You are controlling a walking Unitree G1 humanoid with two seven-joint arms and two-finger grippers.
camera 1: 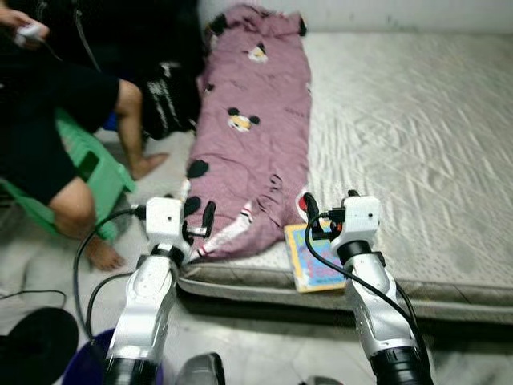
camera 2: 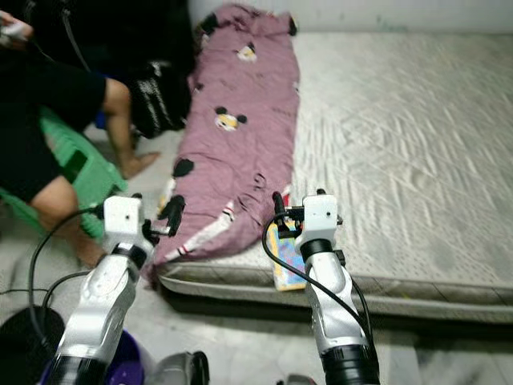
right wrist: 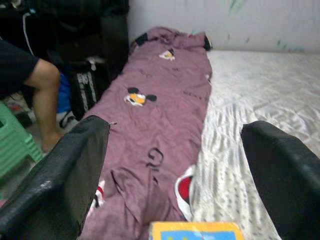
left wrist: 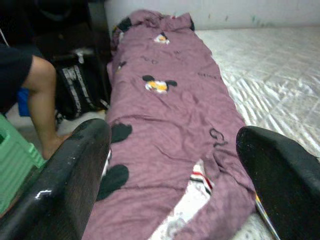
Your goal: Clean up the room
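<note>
Both grippers held wide open, empty. Book (camera 1: 311, 258) lies just below right gripper (camera 1: 323, 216), at mattress (camera 1: 417, 160) edge; pink blanket (camera 1: 252, 120) ahead of left gripper (camera 1: 196, 220). Book should be pinched by its overhanging edge.

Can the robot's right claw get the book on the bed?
Probably yes. The right claw is open and hovers right above the book at the mattress edge, with nothing between them.

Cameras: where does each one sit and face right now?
Head stereo eyes: look down at the grey mattress; both silver arms show.
Left wrist: looks between the open left gripper at the mauve cartoon-print blanket.
Right wrist: open right gripper frames the blanket and a colourful book.
All share the blanket.
</note>
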